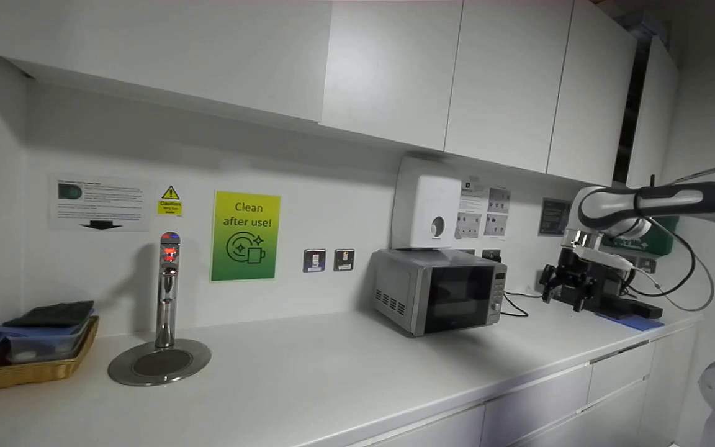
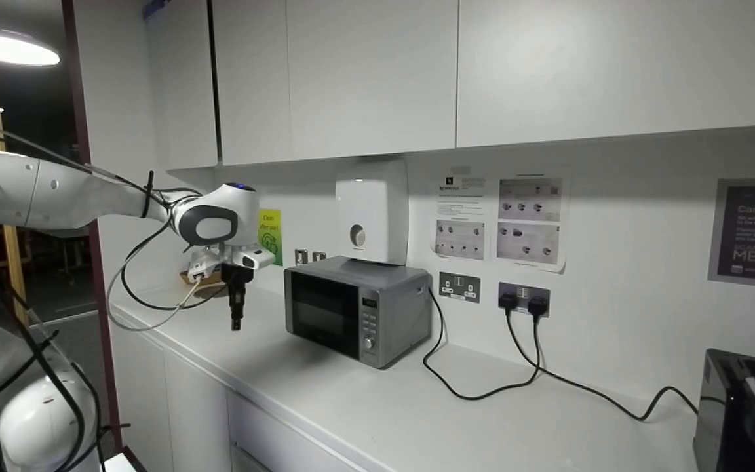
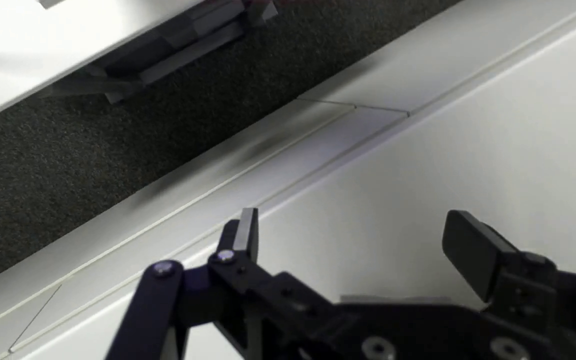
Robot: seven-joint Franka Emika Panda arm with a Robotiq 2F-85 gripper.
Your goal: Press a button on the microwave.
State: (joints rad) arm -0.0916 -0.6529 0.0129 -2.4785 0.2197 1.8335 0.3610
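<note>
Neighbouring the microwave (image 2: 358, 312): dispenser (image 2: 372, 210), black cable (image 2: 472, 397), sockets (image 2: 459, 286).

Small silver-grey microwave (image 2: 358, 312) standing upright on a white worktop (image 2: 456, 432), its dark glass door (image 2: 322, 313) closed, buttons (image 2: 369, 323) and a round dial (image 2: 369, 343) beside the door.

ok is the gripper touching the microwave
Apart: an exterior view shows a plain gap, with white counter visible between the gripper and the microwave.

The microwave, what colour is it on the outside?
Silvery grey, with a dark door window. The microwave shows best in an exterior view.
</note>
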